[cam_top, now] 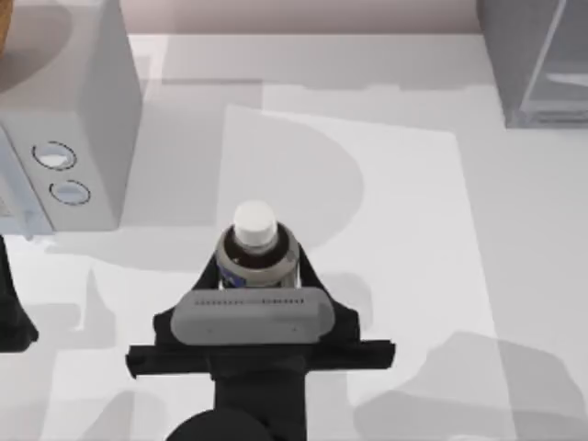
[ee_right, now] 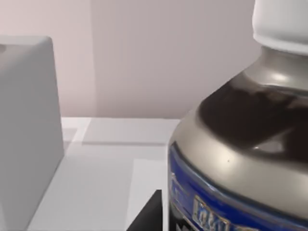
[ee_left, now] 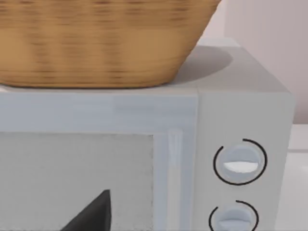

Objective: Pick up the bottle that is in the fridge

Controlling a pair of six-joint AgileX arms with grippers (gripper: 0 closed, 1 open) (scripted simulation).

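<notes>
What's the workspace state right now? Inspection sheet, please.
Surface: white table, shadowed around the centre.
Job's things: bottle upright mid-table, outside the fridge, which stands at the far right corner.
Clutter: grey microwave with two dials at the left; wicker basket on top of it.
Grippers: right gripper shut on the bottle, a finger on each side; left arm parked at the left edge by the microwave.
Cables: nothing seen.
Surroundings: plain pale wall behind the table.

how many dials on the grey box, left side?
2. Both sit on the front panel of the light grey box at the table's left: upper dial, lower dial just below it. The left wrist view shows the same pair, stacked one above the other.
</notes>
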